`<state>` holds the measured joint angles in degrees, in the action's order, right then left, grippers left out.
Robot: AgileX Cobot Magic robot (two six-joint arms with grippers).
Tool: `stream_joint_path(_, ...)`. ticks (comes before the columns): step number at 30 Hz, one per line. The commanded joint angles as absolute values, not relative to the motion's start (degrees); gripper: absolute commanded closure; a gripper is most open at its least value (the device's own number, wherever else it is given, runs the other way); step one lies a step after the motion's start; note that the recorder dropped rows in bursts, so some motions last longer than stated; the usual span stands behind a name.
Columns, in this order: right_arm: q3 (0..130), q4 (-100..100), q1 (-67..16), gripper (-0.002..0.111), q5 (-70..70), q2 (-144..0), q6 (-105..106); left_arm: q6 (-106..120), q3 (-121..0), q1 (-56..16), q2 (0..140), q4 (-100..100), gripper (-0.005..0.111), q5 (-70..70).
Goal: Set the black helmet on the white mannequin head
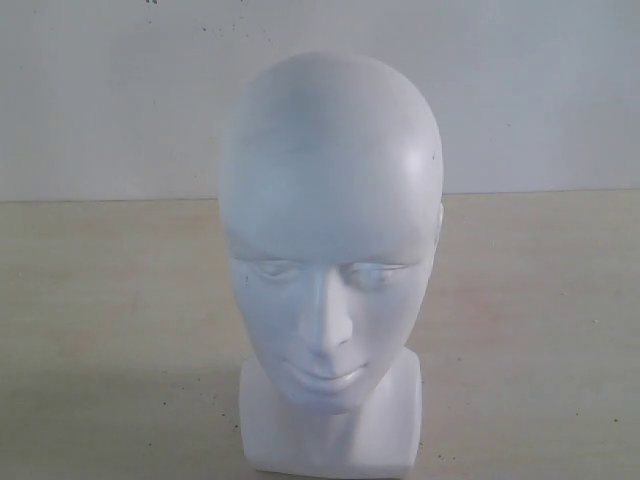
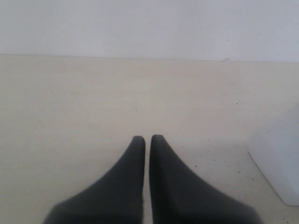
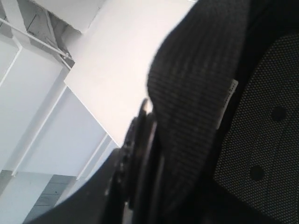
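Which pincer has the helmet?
The right pincer: the black helmet fills its wrist view, held at its edge. The left pincer is shut, empty, over the table.

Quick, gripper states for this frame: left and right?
Left gripper: closed, nothing between the fingers.
Right gripper: closed on the black helmet, whose inner lining fills its wrist view.

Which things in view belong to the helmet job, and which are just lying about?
Job: black helmet, close up in the right wrist view; white mannequin head.
Just there: table; wall behind it.
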<state>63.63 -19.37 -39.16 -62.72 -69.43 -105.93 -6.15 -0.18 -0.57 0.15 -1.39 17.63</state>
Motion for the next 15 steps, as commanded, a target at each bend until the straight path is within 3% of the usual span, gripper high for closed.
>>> stream_joint_path(1, 61.6, -17.5, -38.2, 0.109, -70.0, -68.6, -106.8, -6.0, 0.0, -0.5, 0.0, -1.1, 0.102, 17.6)
stream_joint_path(15, 53.0, -18.1, -38.2, 0.109, -70.0, -69.5, -104.3, -6.0, 0.0, -0.5, 0.0, -1.1, 0.102, 17.6)
